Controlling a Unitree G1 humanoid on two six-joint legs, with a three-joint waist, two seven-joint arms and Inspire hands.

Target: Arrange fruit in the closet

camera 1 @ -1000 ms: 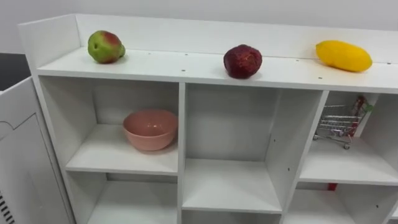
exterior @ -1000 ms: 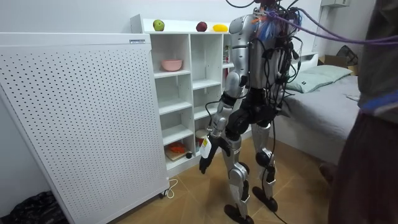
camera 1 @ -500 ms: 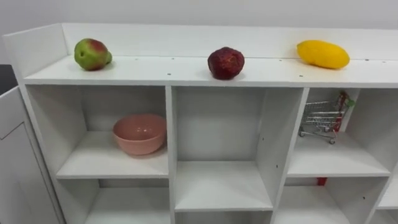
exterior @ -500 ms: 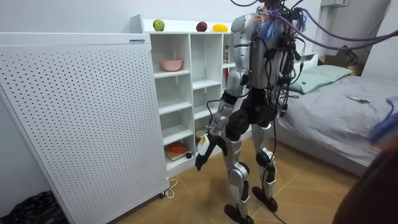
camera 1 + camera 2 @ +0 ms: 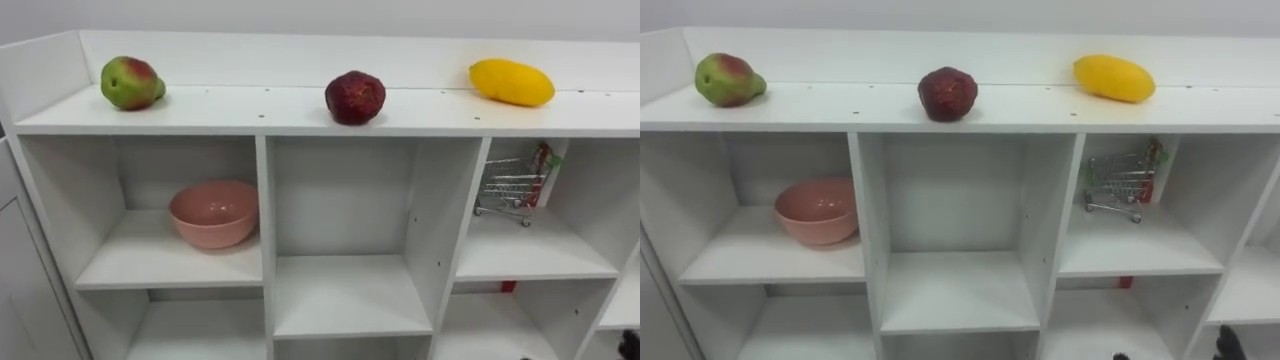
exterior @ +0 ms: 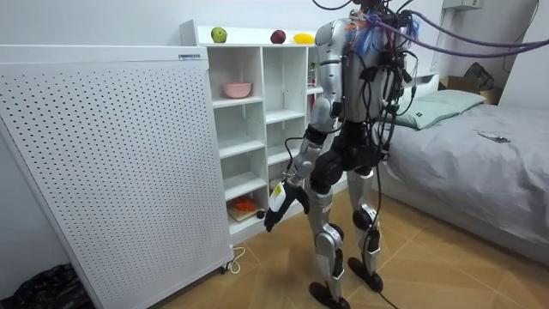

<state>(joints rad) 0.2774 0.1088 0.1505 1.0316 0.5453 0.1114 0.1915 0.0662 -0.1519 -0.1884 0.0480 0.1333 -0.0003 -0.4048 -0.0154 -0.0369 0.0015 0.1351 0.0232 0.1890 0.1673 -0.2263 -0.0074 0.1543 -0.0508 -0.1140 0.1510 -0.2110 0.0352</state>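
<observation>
In the left eye view the white closet (image 5: 440, 215) spans the frame. Along its top board three fruits lie well apart in a row: a green-and-red pear (image 5: 130, 82) at the upper left, a dark red fruit (image 5: 355, 97) at upper centre and a yellow mango (image 5: 511, 82) at the upper right. Below the pear, a pink bowl (image 5: 213, 213) sits in the left compartment, and the middle compartment is bare. Both eye views show a toy shopping cart (image 5: 1120, 182) in the right-hand compartment under the mango, and no fruit lies in any compartment seen here. In the room view the robot stands upright just before the closet, at centre frame, facing its shelves. Its left hand (image 6: 276, 209) hangs low by the thigh, well below the top board. It is too small there to tell whether it is spread or closed, and no fruit can be made out in it. Something orange (image 6: 244, 205) lies on a low shelf, too small to name. Judging from this, the arranging has hardly begun: all three fruits are untouched on top and each would need lifting into a compartment.
</observation>
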